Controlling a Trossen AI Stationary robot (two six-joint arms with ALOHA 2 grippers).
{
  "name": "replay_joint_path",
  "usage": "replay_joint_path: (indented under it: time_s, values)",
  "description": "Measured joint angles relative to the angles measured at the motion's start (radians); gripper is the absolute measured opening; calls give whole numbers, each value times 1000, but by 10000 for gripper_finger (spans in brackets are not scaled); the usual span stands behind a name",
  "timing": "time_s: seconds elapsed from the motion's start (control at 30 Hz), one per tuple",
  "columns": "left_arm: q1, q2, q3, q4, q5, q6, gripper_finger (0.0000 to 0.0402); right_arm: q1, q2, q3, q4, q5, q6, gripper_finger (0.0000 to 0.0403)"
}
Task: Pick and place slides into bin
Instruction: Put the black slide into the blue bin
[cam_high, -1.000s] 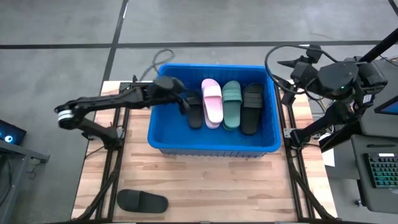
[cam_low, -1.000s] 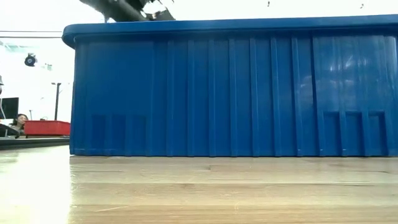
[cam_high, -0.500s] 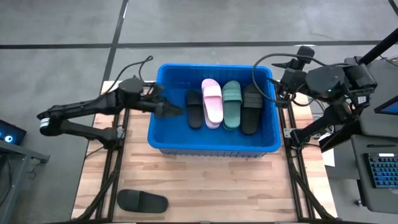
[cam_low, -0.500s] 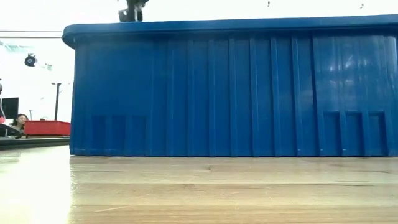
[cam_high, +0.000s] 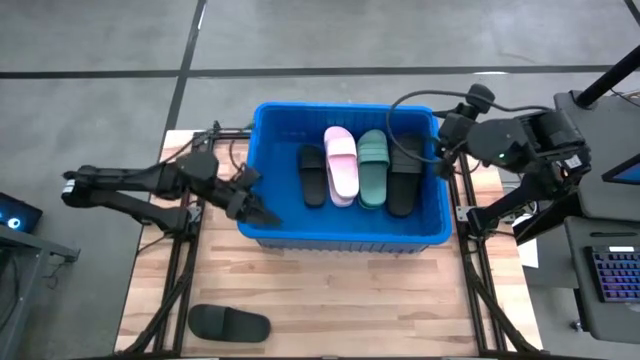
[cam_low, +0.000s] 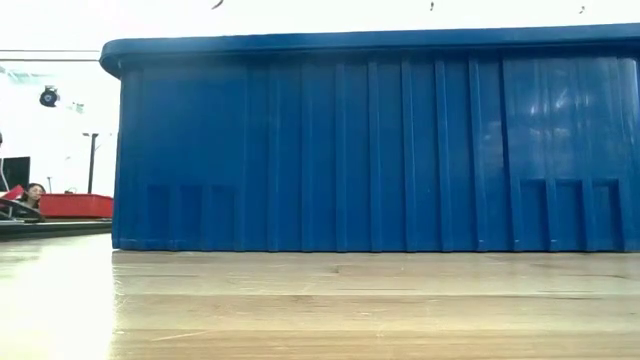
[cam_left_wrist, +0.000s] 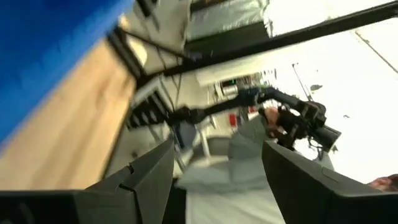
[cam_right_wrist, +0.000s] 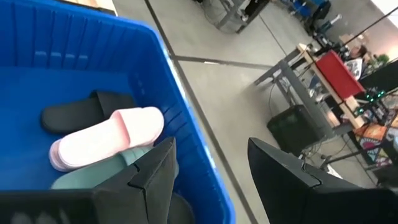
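The blue bin (cam_high: 340, 232) stands on the far half of the wooden table. Side by side on its floor lie a black slide (cam_high: 312, 176), a pink one (cam_high: 342, 164), a green one (cam_high: 373, 168) and another black one (cam_high: 405, 175). One more black slide (cam_high: 229, 323) lies sole-down at the table's near left corner. My left gripper (cam_high: 262, 212) hangs open and level at the bin's near left corner, fingers over its inside, with nothing between the fingers (cam_left_wrist: 149, 180). My right gripper (cam_high: 438, 150) is open above the bin's right wall, tilted down toward the pink slide (cam_right_wrist: 106, 146).
The bin's tall wall (cam_low: 370, 150) fills the low view. Bare wood (cam_high: 350, 300) lies between the bin and the table's near edge. Dark arm frames (cam_high: 185, 250) run along both table sides. A keyboard (cam_high: 612, 275) sits off the right edge.
My left gripper has drawn up, away from the left black slide, toward the table's left and near side, rolling as it went. It now hangs over the bin's near left corner. My right gripper has crept a little toward the bin. The slides have stayed put.
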Motion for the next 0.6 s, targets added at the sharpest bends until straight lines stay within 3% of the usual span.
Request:
replay_joint_path:
  time_s: [0.43, 0.6]
  values:
    - [-273, 74, 0, -7, -34, -216, 228, 0, -16, -173, 0, -21, 130, 192]
    - [-380, 104, 3, -7, -108, -372, 228, 0, -17, -205, 5, -22, 107, 192]
